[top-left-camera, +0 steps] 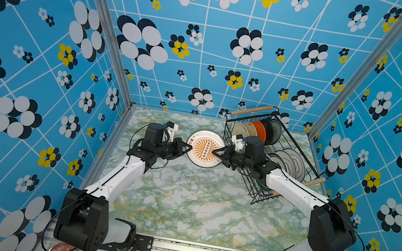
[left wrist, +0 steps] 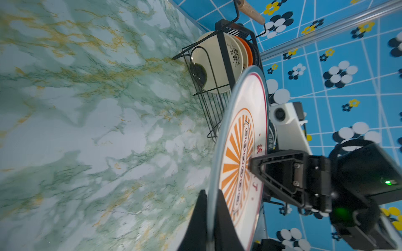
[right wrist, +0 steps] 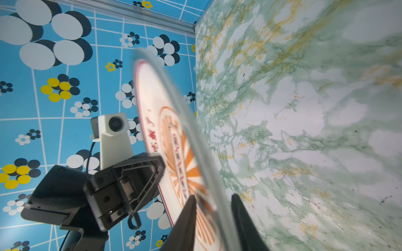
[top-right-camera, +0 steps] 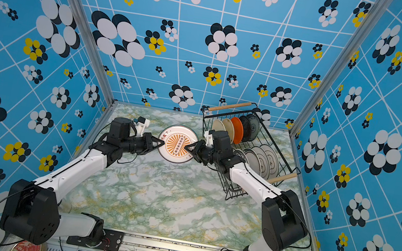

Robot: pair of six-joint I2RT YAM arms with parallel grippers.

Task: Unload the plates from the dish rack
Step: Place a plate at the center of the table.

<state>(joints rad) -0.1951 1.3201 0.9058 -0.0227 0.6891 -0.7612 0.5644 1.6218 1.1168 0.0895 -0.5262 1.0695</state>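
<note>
The jaws of the left gripper (top-left-camera: 185, 148) are pinched tight on one rim of the emblem plate (top-left-camera: 204, 148). Those of the right gripper (top-left-camera: 216, 153) stand slightly parted astride the opposite rim. The plate hangs face up between them, above the table (top-left-camera: 194, 208) and just beside the dish rack (top-left-camera: 252, 110). No plate lies on the table, and the small plates (top-left-camera: 258, 130) and larger plates (top-left-camera: 287, 161) fill two rows in the rack, so unloading looks barely begun.

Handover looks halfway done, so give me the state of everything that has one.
left tool: shut on the sunburst plate's rim
right tool: open, loose around the opposite rim
sunburst plate: airborne, face up, outside the dish rack
dish rack: loaded, two rows
small plates: on edge, far row
large plates: on edge, near row
</note>
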